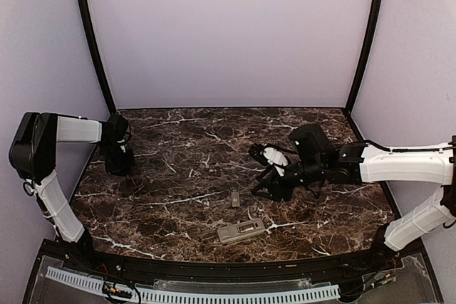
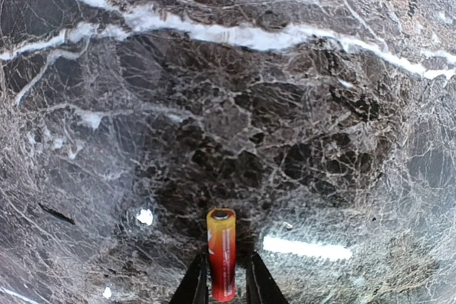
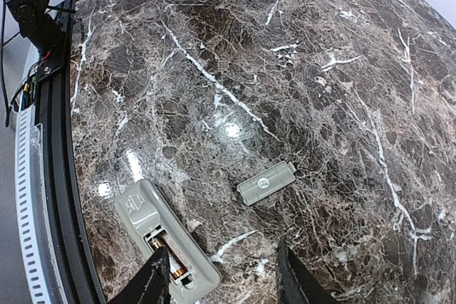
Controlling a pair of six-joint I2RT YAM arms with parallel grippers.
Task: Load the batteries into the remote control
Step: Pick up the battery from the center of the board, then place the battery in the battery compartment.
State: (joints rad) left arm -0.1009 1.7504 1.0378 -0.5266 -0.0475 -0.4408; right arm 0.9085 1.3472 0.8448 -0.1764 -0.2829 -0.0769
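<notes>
The right gripper (image 3: 219, 267) hung open above the marble surface (image 3: 320, 69), near the remote control (image 3: 165, 236) at six o'clock, a battery (image 3: 171, 261) seated in its bay. At nine o'clock, the left gripper (image 2: 226, 279) was closing on a second battery (image 2: 221, 247).

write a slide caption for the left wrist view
Left jaws closing on a red-and-orange battery, dark marble table beyond

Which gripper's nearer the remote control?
Right. The right gripper hangs close by the remote control; the left gripper is far off by the table's left edge, about to grip a battery.
</notes>
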